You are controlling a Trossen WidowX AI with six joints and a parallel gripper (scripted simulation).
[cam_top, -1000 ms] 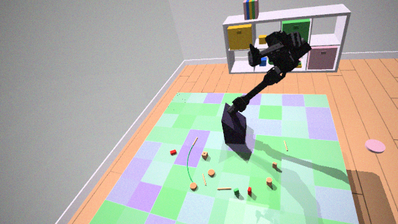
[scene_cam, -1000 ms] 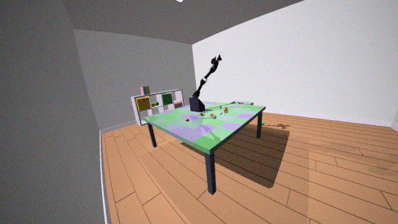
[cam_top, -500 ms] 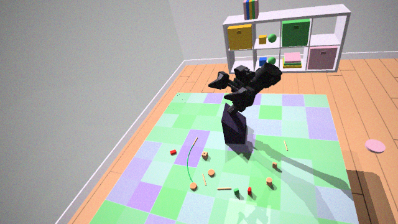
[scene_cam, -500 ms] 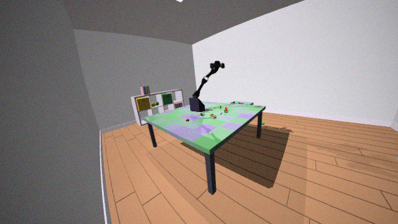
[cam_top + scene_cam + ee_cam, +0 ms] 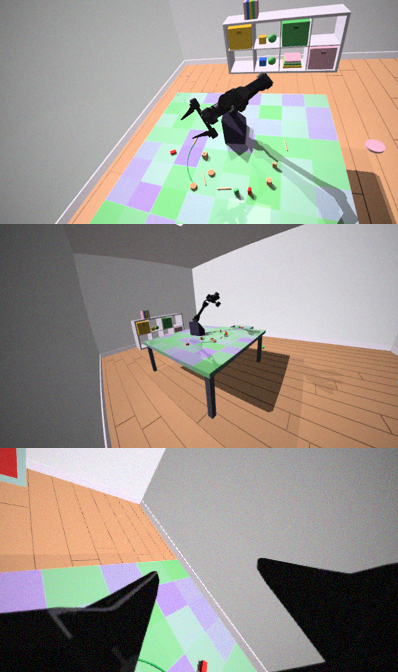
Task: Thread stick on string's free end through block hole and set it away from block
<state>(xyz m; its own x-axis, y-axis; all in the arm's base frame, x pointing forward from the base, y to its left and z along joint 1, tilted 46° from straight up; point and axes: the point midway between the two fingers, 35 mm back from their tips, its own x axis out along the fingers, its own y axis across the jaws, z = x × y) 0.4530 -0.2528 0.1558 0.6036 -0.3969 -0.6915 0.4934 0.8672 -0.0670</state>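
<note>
Patchwork green and purple tabletop [image 5: 168,193] [image 5: 186,356] [image 5: 170,640]: at left, 1 green string [image 5: 188,162] [image 5: 203,342] [image 5: 150,663] curves from 1 round button [image 5: 193,186] [image 5: 214,341] up to its thin stick [image 5: 194,142] [image 5: 189,340], near the small holed block [image 5: 204,155] [image 5: 201,338]. Above, the gripper [image 5: 187,129] [image 5: 219,298] [image 5: 208,569] hangs with 2 fingers wide apart, grasping nothing; to pick up well, it should descend straddling the stick, then close squarely, clear of the block.
</note>
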